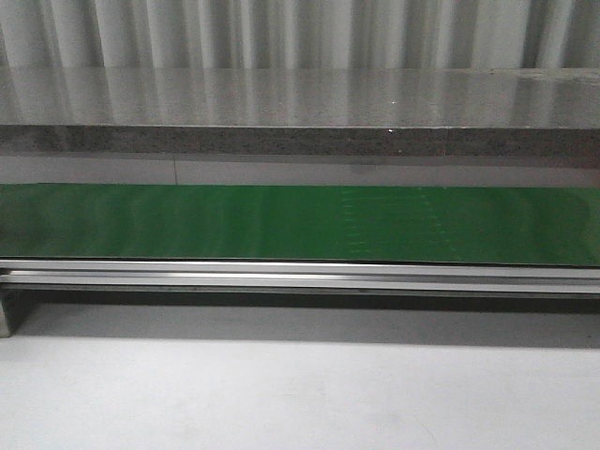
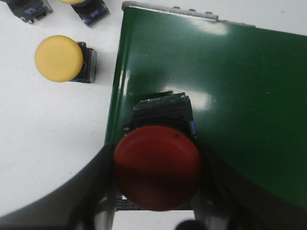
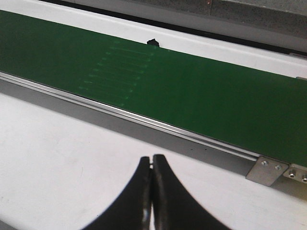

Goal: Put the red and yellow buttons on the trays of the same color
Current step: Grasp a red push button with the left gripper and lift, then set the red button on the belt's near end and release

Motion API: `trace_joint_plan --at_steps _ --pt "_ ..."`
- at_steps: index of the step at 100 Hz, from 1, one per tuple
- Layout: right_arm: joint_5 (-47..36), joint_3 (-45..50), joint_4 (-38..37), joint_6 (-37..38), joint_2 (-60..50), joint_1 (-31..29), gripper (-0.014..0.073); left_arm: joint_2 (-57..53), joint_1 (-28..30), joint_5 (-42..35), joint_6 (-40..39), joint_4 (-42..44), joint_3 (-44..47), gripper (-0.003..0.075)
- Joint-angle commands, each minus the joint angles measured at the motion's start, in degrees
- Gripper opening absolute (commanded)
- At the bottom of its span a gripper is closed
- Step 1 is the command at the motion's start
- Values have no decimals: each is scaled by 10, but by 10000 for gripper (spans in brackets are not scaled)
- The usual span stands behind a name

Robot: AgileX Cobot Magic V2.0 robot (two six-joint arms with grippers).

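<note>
Left gripper [image 2: 156, 201] clamped on red button [image 2: 157, 173], held over green belt [image 2: 230, 91] edge at lower centre of frame. Yellow button [image 2: 58, 58] lying upper left on white table [image 2: 43, 134]. Right gripper [image 3: 152, 191] closed, holding nothing.

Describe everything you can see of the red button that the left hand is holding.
The red button has a wide, round, matte red cap that looks like plastic, on a black boxy body with a small blue part on one side. The left wrist view looks down on the cap, with the body reaching away behind it. The left hand is shut on it, one dark finger on each side of the cap. It hangs over the edge of the green belt; whether it touches the belt cannot be told.
</note>
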Motion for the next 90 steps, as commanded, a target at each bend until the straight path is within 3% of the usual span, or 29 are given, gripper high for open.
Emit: trace_joint_plan --at_steps 1,29,34,47,54,74,90 --pt "-35 -13 10 -5 4 3 -52 -8 -5 -10 0 4 -13 81" --pt "-35 -13 10 -5 4 3 -52 7 -5 10 4 12 -13 118" --pt "-35 -13 10 -5 4 3 -52 7 -5 10 4 9 -13 179" --pt "-35 -13 10 -5 4 3 -52 7 -5 -3 4 -3 -13 454" --pt "-35 -13 10 -5 4 3 -52 7 -5 -8 12 -16 -17 559" --pt "-35 -13 10 -5 4 3 -52 5 -5 -33 15 -76 -62 565" --pt "-35 -13 10 -5 4 3 -52 5 8 -27 15 -75 -96 565"
